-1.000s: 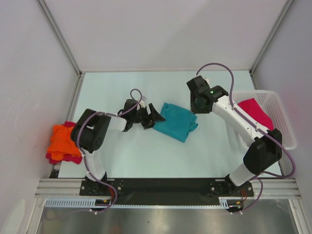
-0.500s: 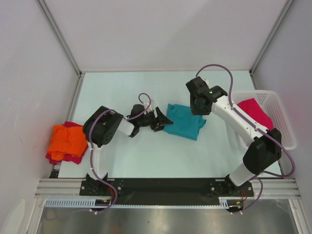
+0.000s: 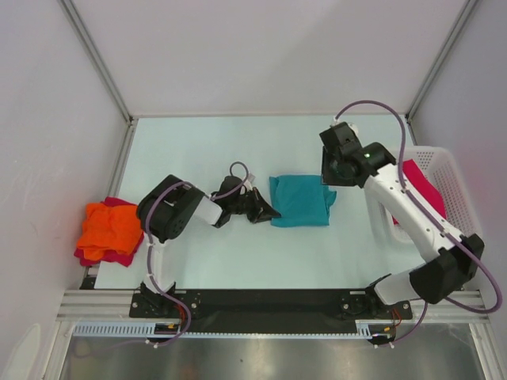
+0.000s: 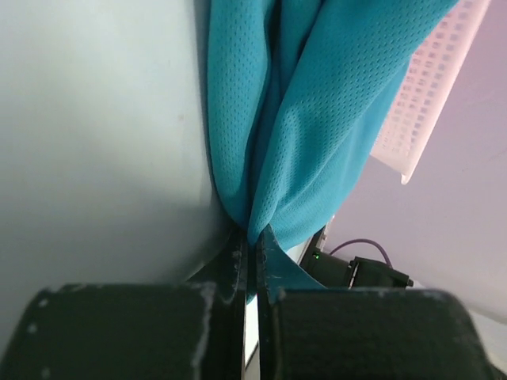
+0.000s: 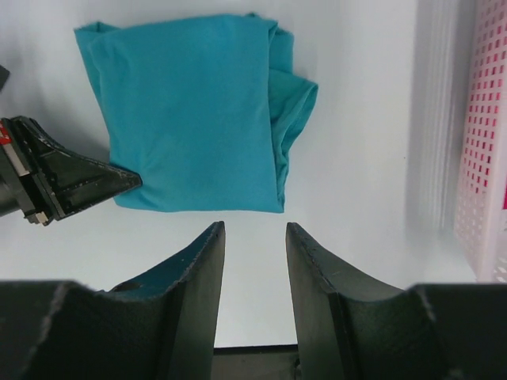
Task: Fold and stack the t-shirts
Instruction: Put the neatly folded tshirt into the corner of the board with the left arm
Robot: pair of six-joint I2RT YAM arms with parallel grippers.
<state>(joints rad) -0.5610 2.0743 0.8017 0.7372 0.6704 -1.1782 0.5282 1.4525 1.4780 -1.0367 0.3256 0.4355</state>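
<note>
A folded teal t-shirt lies mid-table, a neat rectangle in the right wrist view. My left gripper lies low on the table at its left edge, shut on a pinch of the teal cloth between its fingertips. Above the shirt's right edge my right gripper hovers open with nothing between its fingers. An orange t-shirt rests on a dark red one at the table's left edge. A magenta-pink t-shirt lies in the basket.
The white lattice basket stands at the right edge of the table, its wall also showing in the right wrist view. Frame posts and white walls close in the back and both sides.
My left gripper slid right to the teal shirt's left edge and closed on it. The shirt now lies squarer. My right arm drew back to the right, still open.
</note>
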